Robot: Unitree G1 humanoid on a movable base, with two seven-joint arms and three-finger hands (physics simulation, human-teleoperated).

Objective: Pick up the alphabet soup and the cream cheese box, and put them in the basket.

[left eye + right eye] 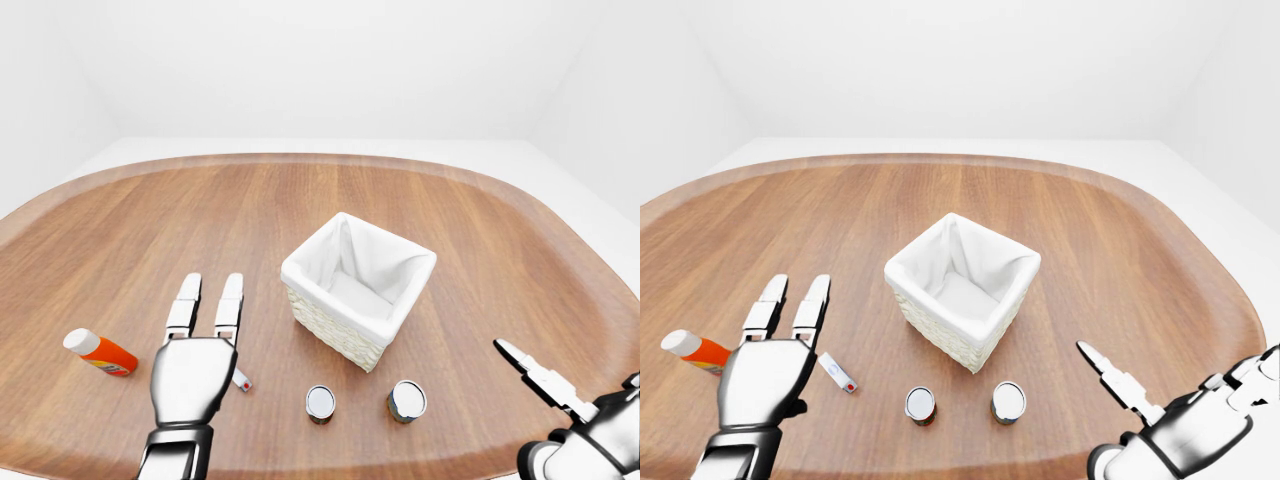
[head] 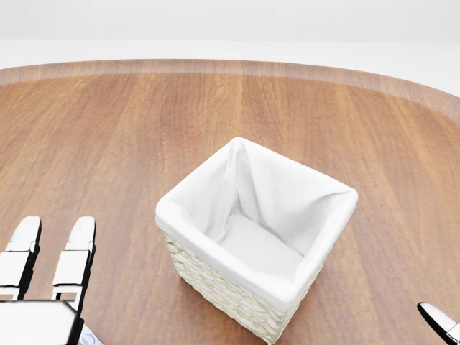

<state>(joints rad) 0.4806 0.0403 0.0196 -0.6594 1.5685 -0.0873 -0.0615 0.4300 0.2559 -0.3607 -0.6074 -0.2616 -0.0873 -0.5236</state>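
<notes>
My left hand point(image 1: 192, 378): fingers straight and spread, holding nothing — above the small white cream cheese box point(image 1: 836, 372).
My right hand point(image 1: 1180, 425): open, empty, low at the right.
White-lined wicker basket point(image 1: 400, 303): mid-table.
Two silver-topped cans point(image 1: 320, 403): just below the basket — which is soup, I cannot tell.

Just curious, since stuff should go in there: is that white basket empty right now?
Empty. The basket shows only its bare white lining down to the bottom; both cans stand outside on the table.
</notes>
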